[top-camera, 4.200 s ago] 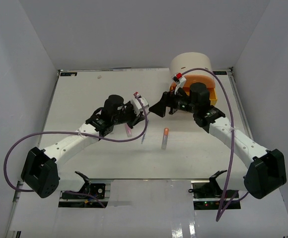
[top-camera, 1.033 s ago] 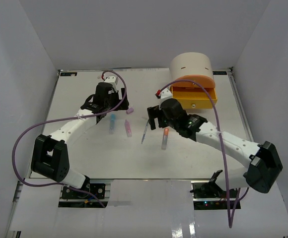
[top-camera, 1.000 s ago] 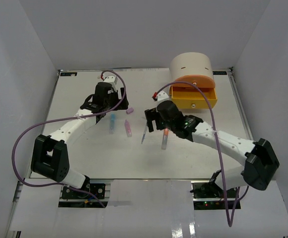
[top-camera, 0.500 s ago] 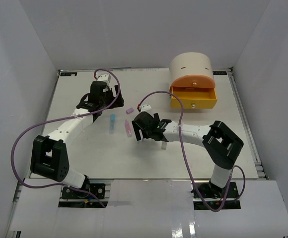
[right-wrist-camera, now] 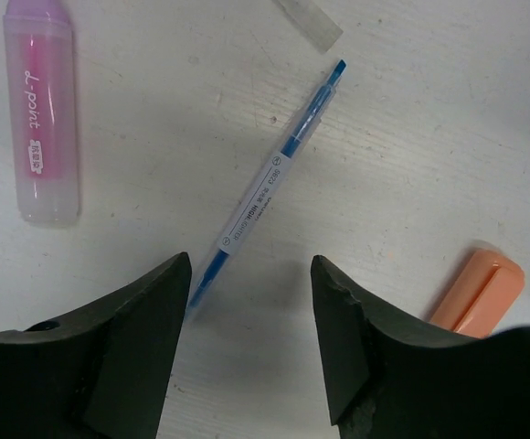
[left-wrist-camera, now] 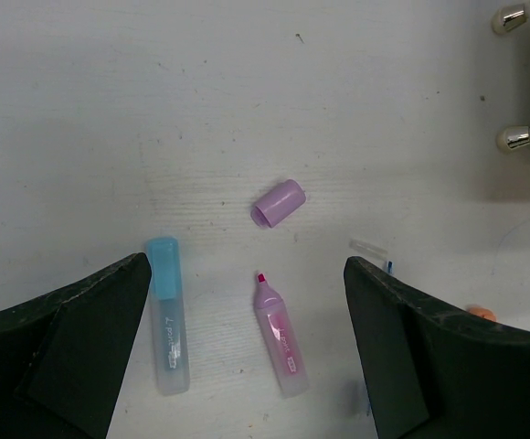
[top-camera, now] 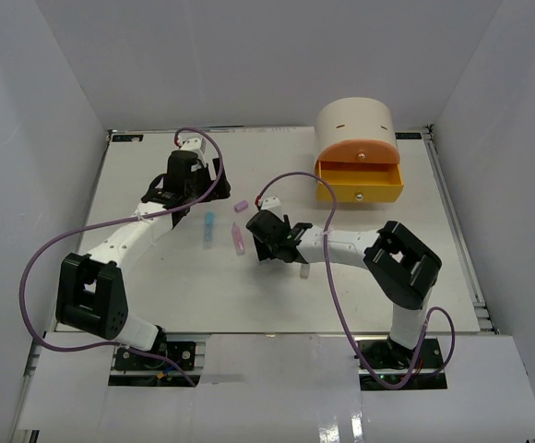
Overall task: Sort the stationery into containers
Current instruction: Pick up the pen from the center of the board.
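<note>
My right gripper (right-wrist-camera: 251, 267) hangs low over the table, jaws open. A thin blue pen (right-wrist-camera: 267, 183) lies flat, its lower end beside the left finger (right-wrist-camera: 155, 338), not clamped. A pink marker (right-wrist-camera: 41, 119), uncapped, and an orange-capped marker (right-wrist-camera: 480, 293) lie either side. My left gripper (left-wrist-camera: 247, 265) is wide open and empty, above a blue marker (left-wrist-camera: 167, 320), the pink marker (left-wrist-camera: 279, 334) and a purple cap (left-wrist-camera: 278, 201). In the top view the right gripper (top-camera: 266, 242) hides the pen. The cream organiser (top-camera: 355, 118) stands at the back right with one yellow-orange drawer (top-camera: 360, 185) pulled out.
A clear pen cap (right-wrist-camera: 309, 20) lies just beyond the pen's tip. The right arm folds back across the table's middle, its purple cable (top-camera: 332, 277) looping over it. White walls close in the table (top-camera: 157, 286) on the left, the right and behind.
The right arm swung left and down over the thin blue pen, and its jaws narrowed. The left gripper drew back a little toward the far left and opened wide.
</note>
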You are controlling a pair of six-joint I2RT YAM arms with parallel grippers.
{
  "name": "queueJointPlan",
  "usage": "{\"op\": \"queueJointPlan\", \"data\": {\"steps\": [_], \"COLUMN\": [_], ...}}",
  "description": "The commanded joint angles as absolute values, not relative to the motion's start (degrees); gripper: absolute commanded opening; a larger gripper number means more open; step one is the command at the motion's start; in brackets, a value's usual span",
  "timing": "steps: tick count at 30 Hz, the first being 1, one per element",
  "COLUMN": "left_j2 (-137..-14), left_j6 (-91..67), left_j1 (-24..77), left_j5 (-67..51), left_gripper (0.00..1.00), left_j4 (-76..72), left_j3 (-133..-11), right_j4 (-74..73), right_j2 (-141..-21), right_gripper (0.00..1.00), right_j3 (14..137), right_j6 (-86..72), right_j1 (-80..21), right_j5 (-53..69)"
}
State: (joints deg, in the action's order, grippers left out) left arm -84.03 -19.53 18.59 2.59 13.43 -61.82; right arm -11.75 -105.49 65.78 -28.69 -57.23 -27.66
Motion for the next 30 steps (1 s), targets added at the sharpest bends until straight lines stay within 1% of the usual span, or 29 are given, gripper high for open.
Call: {"op": "queueJointPlan", "data": {"steps": [1, 5, 12, 15, 17, 21, 25, 27, 29, 30], "left_j2": [-81.1, -81.2, -81.4, -81.6, -81.6, -81.7, -81.7, -81.9, -82.1, -82.1], "left_j6": [-19.4, -19.3, -19.3, -19.3, -19.3, -19.2, -19.2, -19.2, -19.2, -19.2], "left_j1": [18.5, 18.5, 18.5, 18.5, 18.5, 18.5, 18.5, 18.5, 18.5, 18.5], "left_j5": [2.4, 2.0, 1.5, 1.2, 1.1, 1.1, 0.7, 0.3, 0.1, 0.1], "left_gripper": [0.98, 0.98, 0.98, 0.98, 0.98, 0.98, 0.98, 0.98, 0.98, 0.98], "left_j4": [12.6, 12.6, 12.6, 12.7, 12.7, 12.6, 12.7, 12.7, 12.7, 12.7], "left_j3": [-62.3, -62.3, -62.3, -62.3, -62.3, -62.3, -62.3, -62.4, -62.5, -62.5], "right_j4": [-9.9, -9.9, -9.6, -9.7, -9.7, -9.6, -9.8, -9.8, -9.8, -9.8], "right_j2": [-105.0, -104.2, -103.4, -103.1, -102.4, -100.7, -98.5, -97.6, -95.5, -95.4], "right_gripper": [0.61, 0.57, 0.54, 0.5, 0.43, 0.33, 0.21, 0.18, 0.11, 0.11], "right_j3": [65.6, 63.3, 60.6, 60.0, 59.6, 57.9, 55.5, 54.8, 53.6, 53.2], "right_j6": [-29.6, -29.8, -30.4, -30.3, -30.4, -30.6, -31.3, -31.6, -31.9, -31.9], "right_j1": [-57.2, -56.9, -56.3, -56.3, -56.2, -56.2, -56.2, -56.2, -56.2, -56.2], "right_j5": [-28.3, -27.4, -26.5, -26.1, -25.9, -25.9, -26.0, -26.3, -26.7, -26.7]}}
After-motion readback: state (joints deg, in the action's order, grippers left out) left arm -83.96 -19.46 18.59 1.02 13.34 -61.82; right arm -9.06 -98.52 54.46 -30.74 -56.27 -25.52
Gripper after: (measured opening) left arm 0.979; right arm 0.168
